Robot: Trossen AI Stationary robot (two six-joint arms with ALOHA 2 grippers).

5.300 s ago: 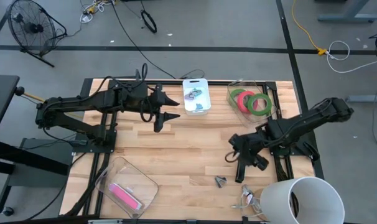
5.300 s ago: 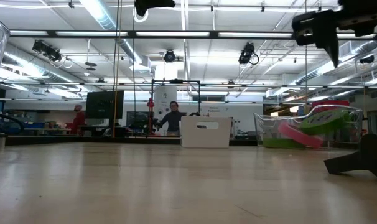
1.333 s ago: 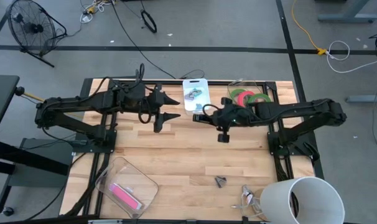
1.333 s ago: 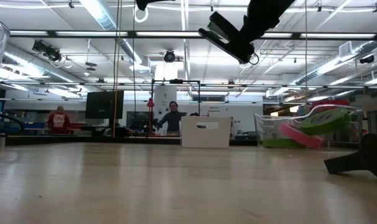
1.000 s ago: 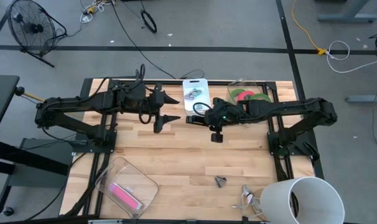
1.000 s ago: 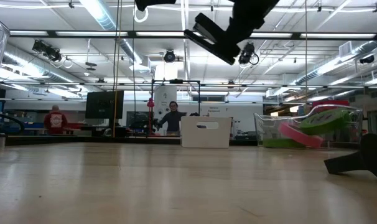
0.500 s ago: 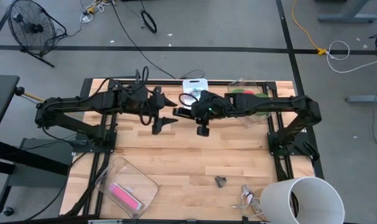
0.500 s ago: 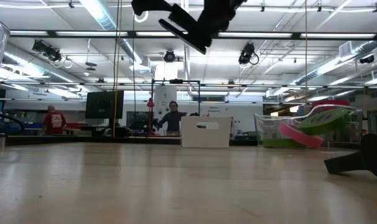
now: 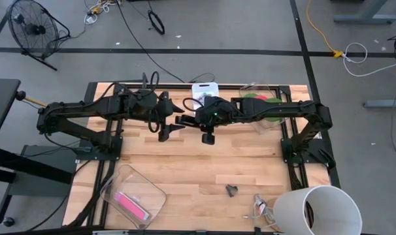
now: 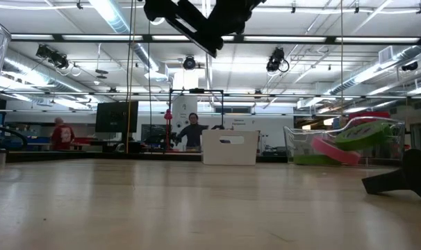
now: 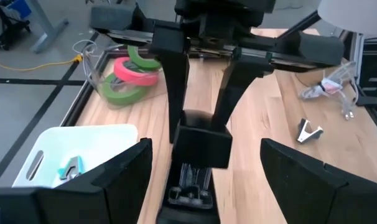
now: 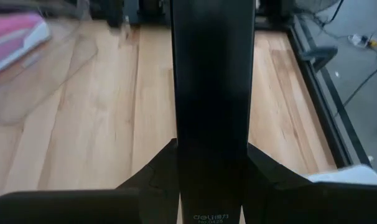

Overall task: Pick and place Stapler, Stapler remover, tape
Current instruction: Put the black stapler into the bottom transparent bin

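I see my right gripper (image 9: pixel 187 120) clamped on the black stapler (image 12: pixel 212 112), tilted upward, facing my left gripper (image 9: pixel 174 119), fingers (image 11: pixel 310 180) spread wide

Black stapler (image 12: pixel 212 112); green and red tape (image 11: pixel 131 73) (clear tub (image 11: pixel 70 155))

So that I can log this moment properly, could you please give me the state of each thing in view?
Right gripper: jaws shut on the stapler, raised above the table.
Stapler: held mid-air, its end between the left gripper's jaws.
Left gripper: jaws open on either side of the stapler.
Tape rolls: lying in the clear tub.
Small dark clip: lying loose on the table.
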